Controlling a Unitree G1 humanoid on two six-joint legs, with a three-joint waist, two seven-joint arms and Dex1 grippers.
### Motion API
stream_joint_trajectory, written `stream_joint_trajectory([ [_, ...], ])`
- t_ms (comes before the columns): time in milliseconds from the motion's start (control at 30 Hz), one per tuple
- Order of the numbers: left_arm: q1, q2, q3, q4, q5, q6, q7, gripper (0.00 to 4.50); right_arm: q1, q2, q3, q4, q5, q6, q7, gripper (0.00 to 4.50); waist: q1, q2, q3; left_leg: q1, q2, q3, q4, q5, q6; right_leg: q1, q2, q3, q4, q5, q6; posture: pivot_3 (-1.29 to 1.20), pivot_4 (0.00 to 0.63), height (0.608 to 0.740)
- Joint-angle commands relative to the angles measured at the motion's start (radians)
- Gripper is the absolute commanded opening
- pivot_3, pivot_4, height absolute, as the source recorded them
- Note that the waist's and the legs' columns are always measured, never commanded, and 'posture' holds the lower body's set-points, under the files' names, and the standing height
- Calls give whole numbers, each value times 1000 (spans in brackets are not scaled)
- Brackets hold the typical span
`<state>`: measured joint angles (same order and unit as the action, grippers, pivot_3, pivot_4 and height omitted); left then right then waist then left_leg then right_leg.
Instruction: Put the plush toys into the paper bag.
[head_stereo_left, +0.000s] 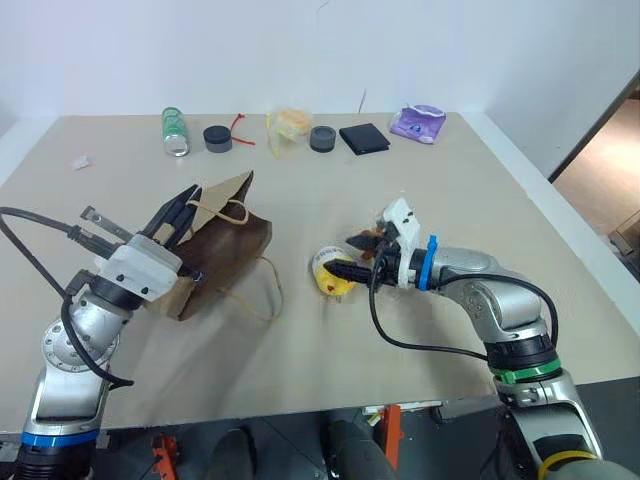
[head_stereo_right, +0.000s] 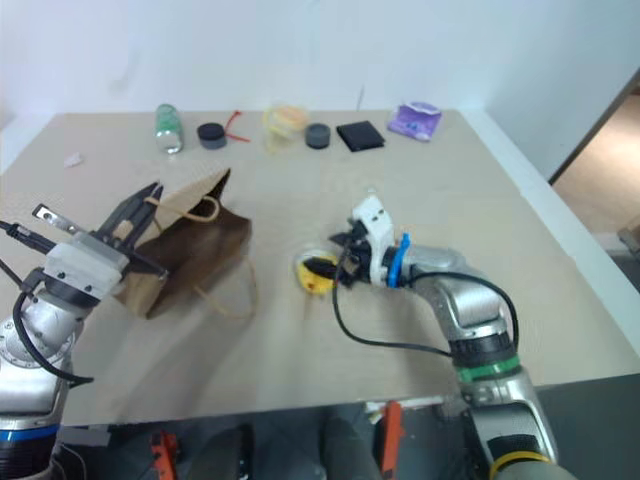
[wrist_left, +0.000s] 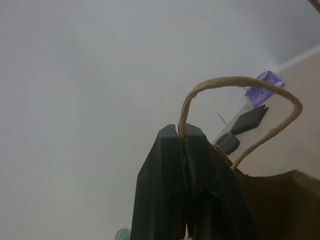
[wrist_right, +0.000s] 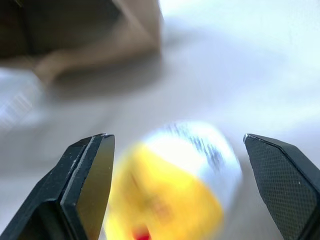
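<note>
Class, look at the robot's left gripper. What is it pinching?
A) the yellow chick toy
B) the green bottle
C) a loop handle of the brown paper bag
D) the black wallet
C: the left gripper is shut on the handle of the paper bag; the yellow chick toy lies on the table.

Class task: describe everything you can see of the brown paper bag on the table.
The paper bag is brown kraft paper with twisted paper loop handles. It lies tipped on its side on the beige table, mouth toward the yellow-and-white plush, which sits apart from it. One handle is pinched in the shut left tool, lifting the upper edge; the other handle trails loose on the table. The paper looks creased.
</note>
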<state>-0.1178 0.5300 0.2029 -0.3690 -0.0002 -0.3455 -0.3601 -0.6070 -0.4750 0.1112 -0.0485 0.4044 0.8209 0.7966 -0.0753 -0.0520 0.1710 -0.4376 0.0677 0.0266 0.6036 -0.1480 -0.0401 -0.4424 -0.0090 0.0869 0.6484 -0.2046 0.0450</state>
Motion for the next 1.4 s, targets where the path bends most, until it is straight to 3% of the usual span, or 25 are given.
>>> stream_joint_trajectory([
  [33,-30,14,24,-62,-22,10,-2,0,-9,7,57,0,-20,76,-26,4454,0,0,0,0,0,0,0,0,0,0,0,0,0,0,0,0,150,740],
  [133,-32,14,23,-68,-26,19,-6,0,-11,28,77,21,-50,57,-57,3795,0,0,0,0,0,0,0,0,0,0,0,0,0,0,1,0,150,740],
  [200,-32,15,24,-68,-27,22,-9,0,-13,35,73,26,-52,52,-62,2642,1,0,0,0,0,0,0,0,0,1,0,0,0,0,1,0,150,740],
  [233,-32,15,24,-67,-26,22,-10,0,-15,35,68,30,-51,49,-62,2395,0,0,0,0,0,0,1,0,0,1,0,0,0,0,1,0,150,740],
  [300,-31,14,23,-64,-26,21,-13,0,-23,35,43,42,-43,32,-62,1281,0,0,0,0,0,0,1,0,0,1,0,0,0,1,1,0,150,740],
  [433,-29,7,15,-56,-19,12,-16,0,-87,49,-111,50,51,-72,-32,215,1,1,1,0,0,0,2,0,0,1,0,0,0,1,2,0,150,740],
  [533,-25,1,9,-51,-13,5,-16,0,-151,38,-172,25,140,-22,8,102,0,1,1,0,0,0,2,0,1,1,0,0,0,2,2,0,150,740],
  [667,-30,-4,-5,-36,0,-19,-15,0,-209,62,-122,-28,209,119,15,98,-1,1,1,0,0,-1,0,0,1,1,2,0,0,0,0,0,150,740],
  [900,-46,-22,-25,-36,17,-29,-1,0,-256,236,11,-19,214,219,-66,98,-1,1,1,-1,0,-2,0,0,1,1,2,0,0,0,1,0,150,740],
  [1200,-4,-52,-28,-85,41,-7,17,0,-314,494,101,193,119,105,-157,98,-2,1,0,-1,1,-2,0,0,1,0,2,-1,1,1,1,0,150,740],
  [1333,5,-60,-29,-103,49,5,24,0,-331,544,131,312,39,10,-178,98,-2,0,0,-1,1,-2,0,0,1,1,2,-1,1,1,1,0,150,740],
  [1400,9,-62,-27,-108,51,8,26,0,-325,541,119,305,30,-17,-167,1169,0,0,0,-1,1,-2,0,0,1,1,2,-1,1,0,1,0,150,740],
])
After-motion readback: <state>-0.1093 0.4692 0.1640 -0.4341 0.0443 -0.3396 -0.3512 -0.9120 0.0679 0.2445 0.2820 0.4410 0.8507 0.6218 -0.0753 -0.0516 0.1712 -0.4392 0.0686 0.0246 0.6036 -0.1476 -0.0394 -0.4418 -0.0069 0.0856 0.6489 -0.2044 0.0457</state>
